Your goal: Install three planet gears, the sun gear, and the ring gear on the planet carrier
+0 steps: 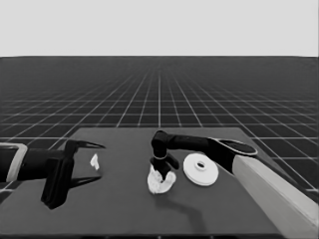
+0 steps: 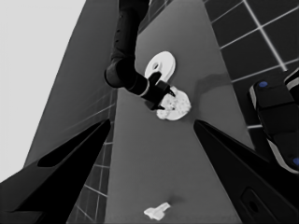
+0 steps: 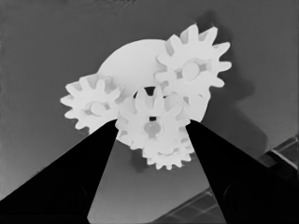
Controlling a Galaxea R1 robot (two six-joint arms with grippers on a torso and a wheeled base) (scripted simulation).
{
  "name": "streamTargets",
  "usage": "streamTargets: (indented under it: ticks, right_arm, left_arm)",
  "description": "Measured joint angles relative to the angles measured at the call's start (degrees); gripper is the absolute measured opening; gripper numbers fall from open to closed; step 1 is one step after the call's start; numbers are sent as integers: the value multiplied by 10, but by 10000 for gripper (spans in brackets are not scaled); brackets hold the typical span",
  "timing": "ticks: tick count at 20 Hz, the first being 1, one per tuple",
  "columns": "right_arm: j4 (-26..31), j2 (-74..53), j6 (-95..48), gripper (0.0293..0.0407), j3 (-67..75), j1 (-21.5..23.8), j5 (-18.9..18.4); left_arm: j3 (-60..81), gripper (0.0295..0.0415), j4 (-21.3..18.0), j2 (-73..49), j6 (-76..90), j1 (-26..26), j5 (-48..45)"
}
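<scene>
Jaws of right gripper (image 3: 152, 128) pinch a gear (image 3: 150, 122) over centre of smaller round part (image 3: 128, 60) w/ three gears seated, prob. meshing it in; larger round part (image 1: 200, 169) waits beside; left gripper (image 1: 84, 162) parked wide open at table's left end

Toothed planet gears (image 3: 152, 123) clustered on smaller round part (image 3: 133, 63); larger round part (image 1: 200, 170) flat just beside

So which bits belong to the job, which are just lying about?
Job: smaller round part; three gears on it; centre gear, in right gripper; larger round part.
Lying about: thin white piece; left gripper, parked open at the table's left end.
</scene>
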Motion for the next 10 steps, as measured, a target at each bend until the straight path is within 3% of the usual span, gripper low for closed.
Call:
streamTargets:
  ticks: [10]
  right_arm:
    - [0, 0, 60, 308, 0, 0, 0]
  left_arm:
    - [0, 385, 0, 0, 0, 0, 0]
